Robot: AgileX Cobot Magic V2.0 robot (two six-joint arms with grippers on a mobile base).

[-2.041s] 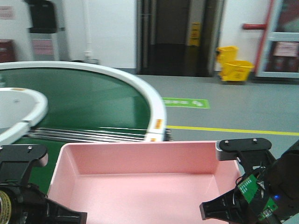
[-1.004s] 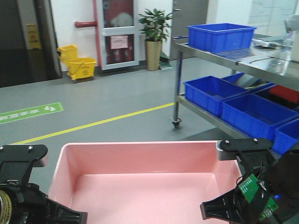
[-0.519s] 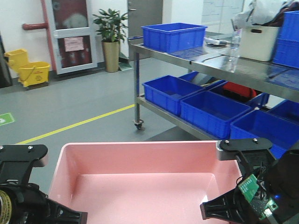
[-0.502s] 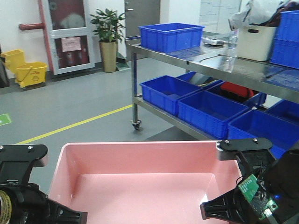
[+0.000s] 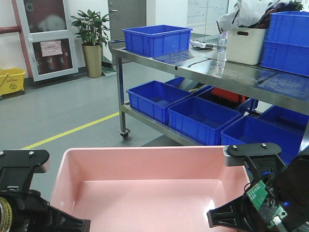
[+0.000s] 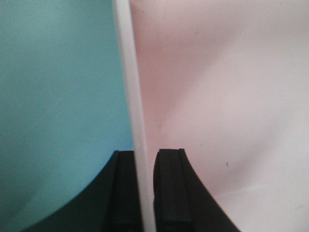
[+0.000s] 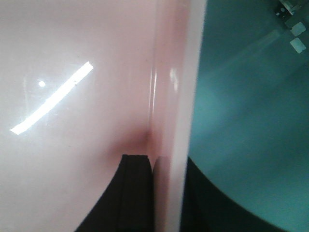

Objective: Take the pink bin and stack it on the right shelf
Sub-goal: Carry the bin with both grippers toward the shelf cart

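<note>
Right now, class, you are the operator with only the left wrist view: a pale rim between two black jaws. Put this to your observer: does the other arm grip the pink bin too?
Observer: Yes; in the right wrist view the right gripper has its jaws either side of the wall of the pink bin.
Operator: Where does it go?
Observer: The right shelf stands ahead and to the right of the bin, its lower deck lined with blue crates.
Operator: Any room on top?
Observer: An open stretch of deck lies between the top blue crate and the cream bin; a bottle stands there.
</note>
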